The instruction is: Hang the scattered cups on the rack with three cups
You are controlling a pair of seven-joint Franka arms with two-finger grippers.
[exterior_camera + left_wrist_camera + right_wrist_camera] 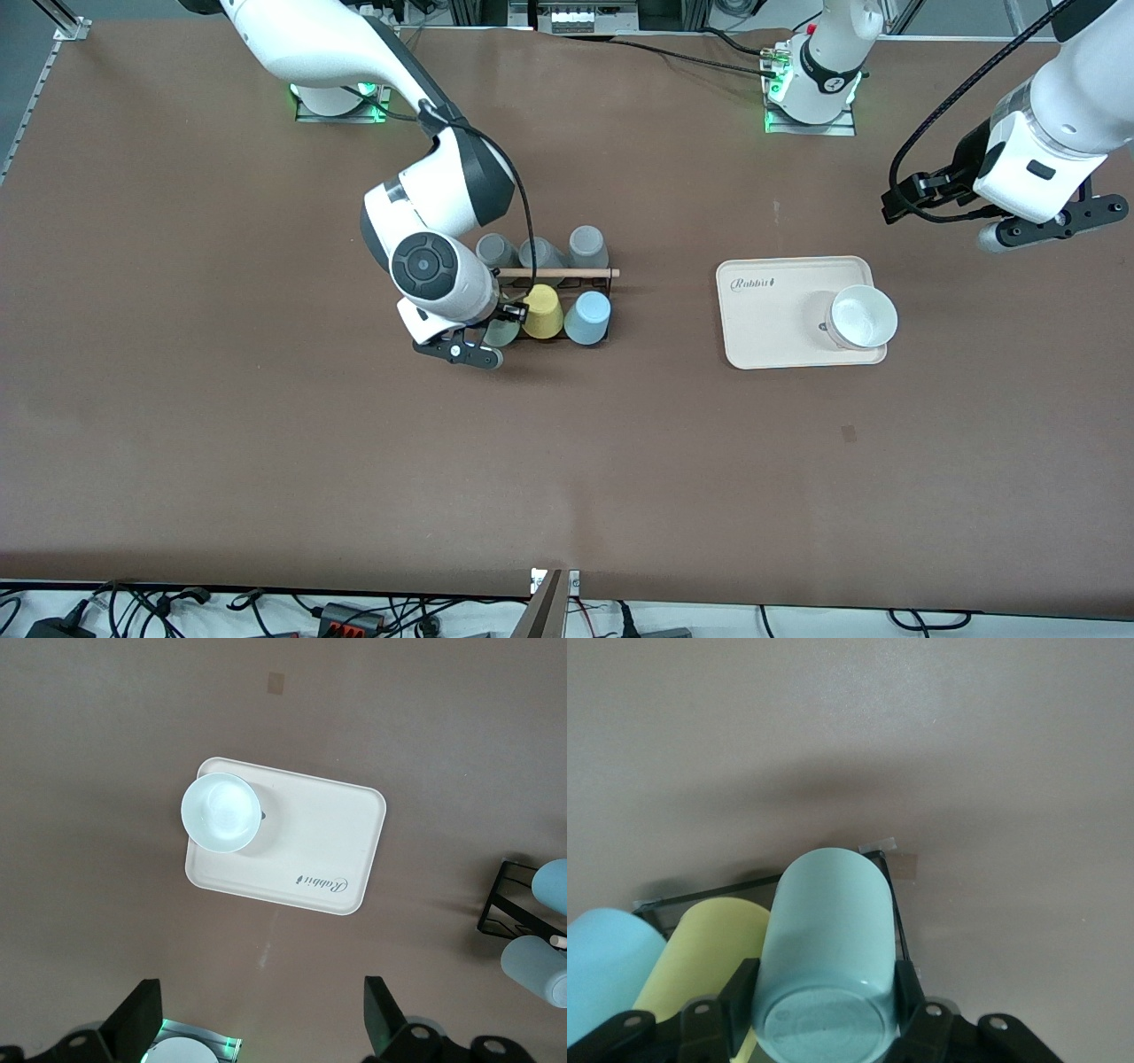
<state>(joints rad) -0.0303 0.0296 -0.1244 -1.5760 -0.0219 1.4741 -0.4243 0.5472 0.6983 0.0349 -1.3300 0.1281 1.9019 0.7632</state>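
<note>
Over at the rack (567,292), the right arm is reaching down from its base and folding sharply at the wrist, so that the right gripper (501,331) is sitting at the end of the rack's nearer row, toward the right arm's end of the table. Its fingers (741,985) are clamping the mint-green cup (831,939) by its sides, with the cup's base turned up toward the wrist camera, just beside the yellow cup (542,311). The light blue cup (587,317) is resting next to the yellow one on the same row, and three grey cups (540,252) are lining the row farther from the front camera, under the wooden rod (558,273). The left arm is waiting, raised, its left gripper (259,1029) hanging wide open over bare table near the cream tray (771,337), which is carrying a white bowl (862,316).
</note>
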